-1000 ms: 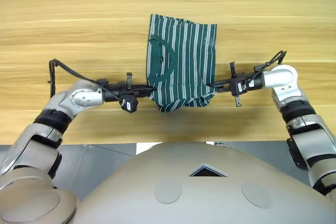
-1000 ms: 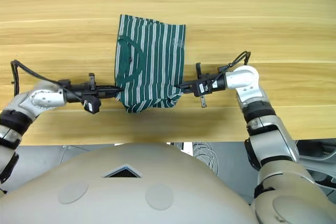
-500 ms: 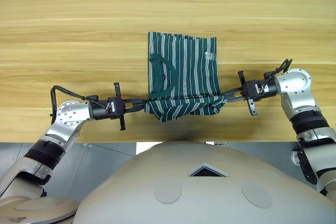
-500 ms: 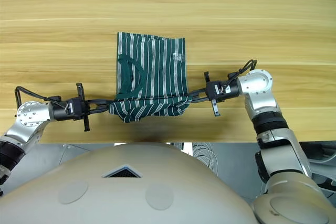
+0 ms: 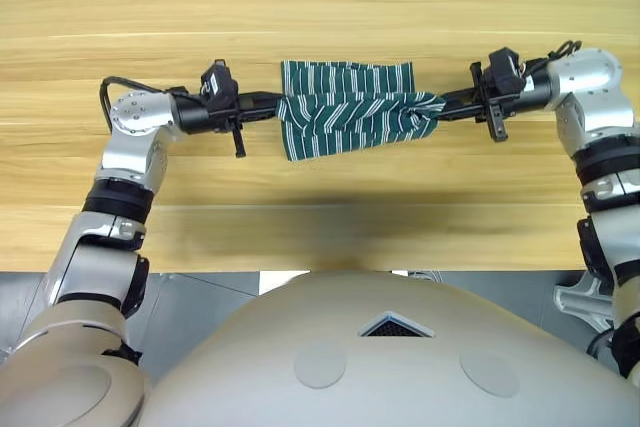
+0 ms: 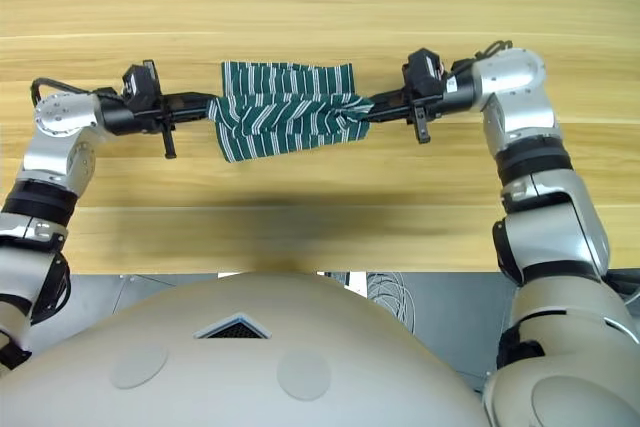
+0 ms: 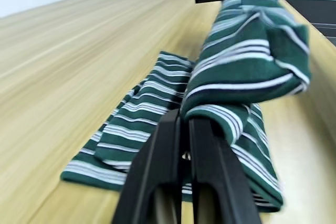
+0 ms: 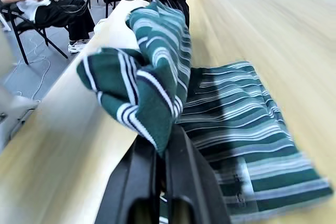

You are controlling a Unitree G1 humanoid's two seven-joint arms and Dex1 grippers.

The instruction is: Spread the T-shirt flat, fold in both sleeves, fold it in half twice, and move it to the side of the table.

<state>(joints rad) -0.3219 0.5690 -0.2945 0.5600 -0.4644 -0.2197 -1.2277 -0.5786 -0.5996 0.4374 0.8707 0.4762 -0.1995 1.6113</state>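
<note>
The green T-shirt (image 5: pixel 350 107) with white stripes hangs stretched between my two grippers above the wooden table (image 5: pixel 320 7). Its far edge lies on the table while the near edge is lifted and draped over it. My left gripper (image 5: pixel 281 104) is shut on the shirt's left corner, and my right gripper (image 5: pixel 437 107) is shut on the right corner. In the left wrist view the black fingers (image 7: pixel 173 145) pinch bunched striped cloth (image 7: pixel 247 61). In the right wrist view the fingers (image 8: pixel 163 156) clamp a folded wad of the shirt (image 8: pixel 142 77).
The table's near edge (image 5: pixel 200 269) runs just in front of the robot, with grey floor (image 5: pixel 200 292) below it. Bare wood stretches to the left, right and beyond the shirt. A seated person and a chair (image 8: pixel 31 3) show far off in the right wrist view.
Both grippers have carried the shirt's near edge up and away from the robot, over the rest of the shirt. The cloth between them has pulled taut and the arms have spread wider.
</note>
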